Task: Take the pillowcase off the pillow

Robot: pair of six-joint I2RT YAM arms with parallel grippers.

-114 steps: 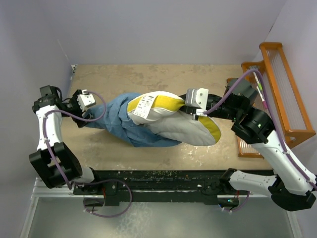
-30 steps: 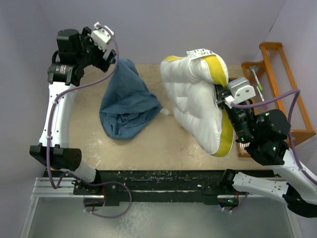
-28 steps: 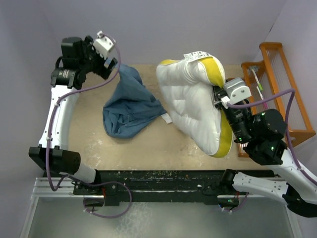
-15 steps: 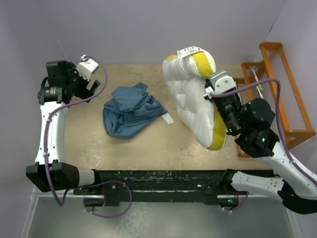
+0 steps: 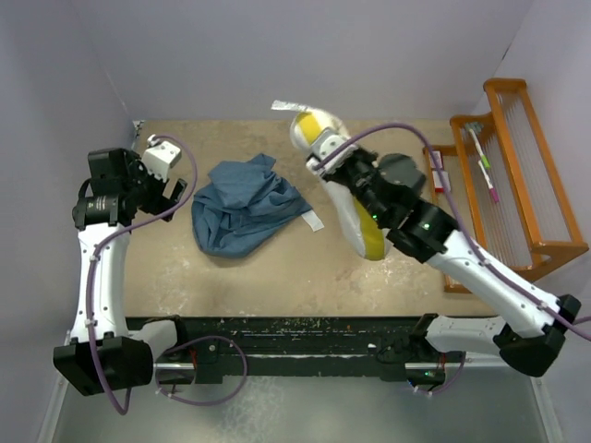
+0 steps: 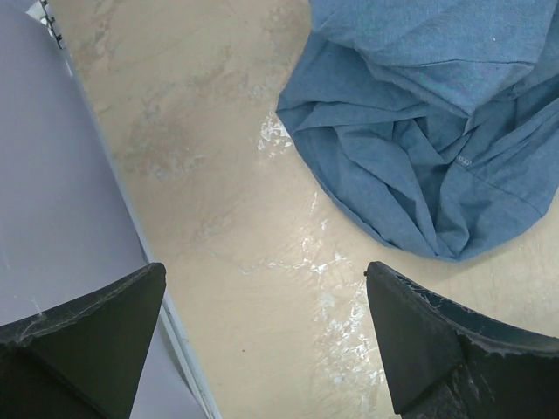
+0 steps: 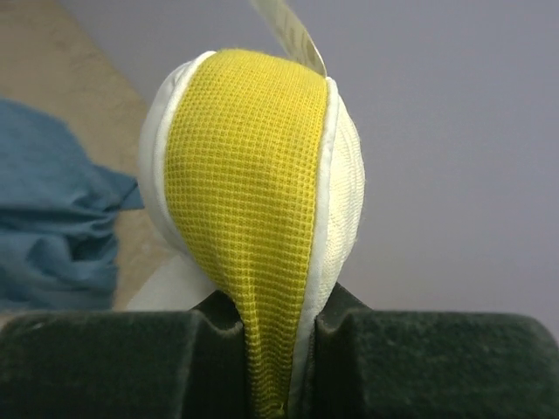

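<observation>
The slate-blue pillowcase (image 5: pixel 245 214) lies crumpled and empty on the table, left of centre, its white tag at its right edge. It also shows in the left wrist view (image 6: pixel 432 140) and at the left of the right wrist view (image 7: pixel 52 214). My left gripper (image 5: pixel 171 192) is open and empty, just left of the pillowcase, over bare table (image 6: pixel 262 253). My right gripper (image 5: pixel 325 166) is shut on the yellow side band of the cream pillow (image 5: pixel 343 203), which stands on edge right of the pillowcase. The band (image 7: pixel 249 201) is pinched between the fingers.
An orange wire rack (image 5: pixel 517 175) stands at the right edge of the table, with small items on it. A pale wall (image 6: pixel 61 201) runs close along the left side of the left gripper. Walls close in the back.
The left gripper let go of the pillowcase, which dropped in a heap, and moved down to the left. The right arm swung the pillow left and turned it on edge.
</observation>
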